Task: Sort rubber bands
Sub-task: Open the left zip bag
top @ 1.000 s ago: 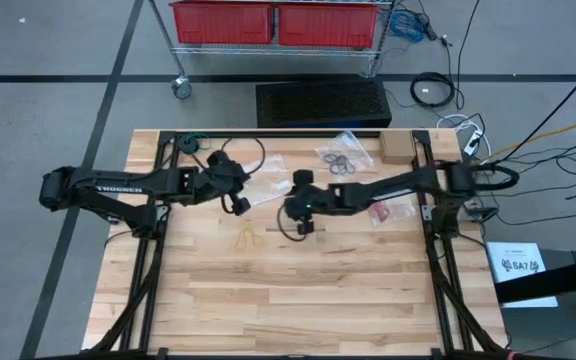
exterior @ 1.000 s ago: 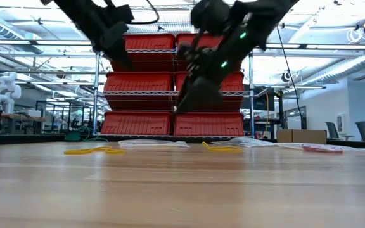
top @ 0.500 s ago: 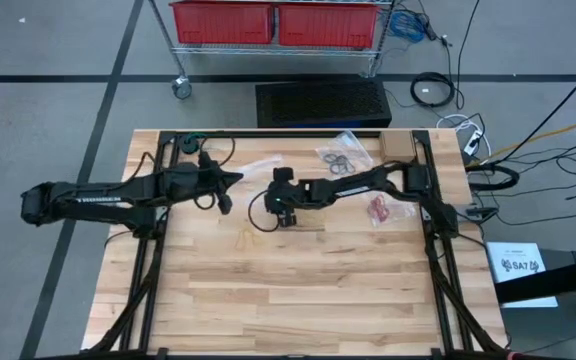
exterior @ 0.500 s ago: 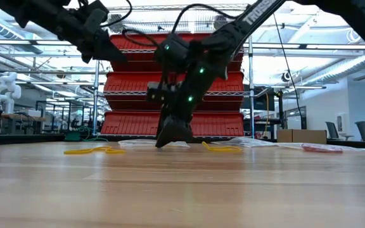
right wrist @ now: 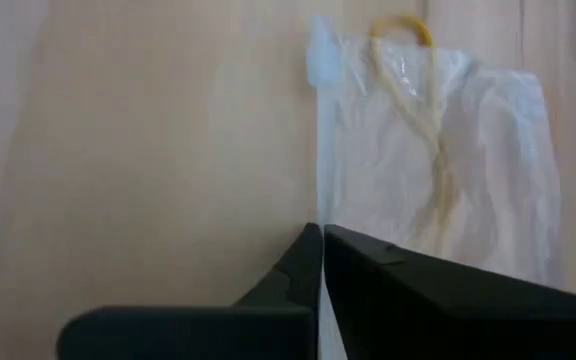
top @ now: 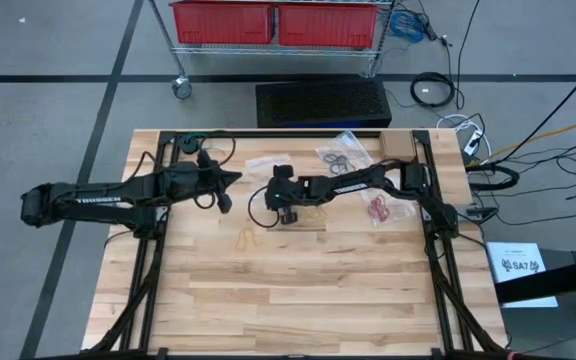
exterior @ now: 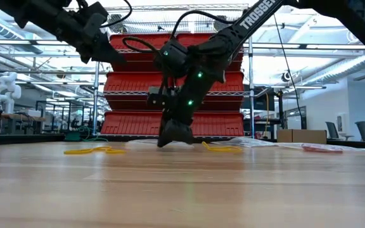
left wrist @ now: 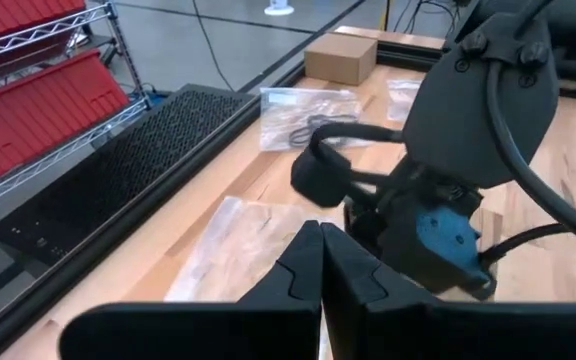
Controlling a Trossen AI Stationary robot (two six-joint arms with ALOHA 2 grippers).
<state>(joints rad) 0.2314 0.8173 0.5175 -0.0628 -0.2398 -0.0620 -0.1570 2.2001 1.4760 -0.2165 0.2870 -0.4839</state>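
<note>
My right gripper [top: 274, 208] is down at the table's middle, shut at the edge of a clear plastic bag [right wrist: 438, 160] that lies flat on the wood. A yellowish rubber band [right wrist: 400, 24] shows at the bag's far end, partly under the plastic. More yellow rubber bands [top: 246, 238] lie loose on the wood nearer the front edge. Black rubber bands [top: 340, 160] lie in a bag at the far side, and red ones [top: 378, 210] lie at the right. My left gripper [top: 236, 180] hangs shut and empty above the table [top: 298, 300]. My right gripper comes at the clear bag from above, slanting down toward the table's left. The bag's side edge [right wrist: 319, 215] runs straight into the seam between the shut fingers [right wrist: 368, 270]. The fingers themselves hide how much plastic is caught. The bag lies flat on the table.
A cardboard box [top: 396, 148] stands at the far right corner. Bare wood lies under my left gripper. Black frame rails [top: 148, 270] run along both sides of the table. The near half of the tabletop is bare wood.
My right gripper has gone toward the table's left edge and down until its tips stand at the clear bag. My left arm has drawn back toward the table's left edge, staying raised above the wood.
</note>
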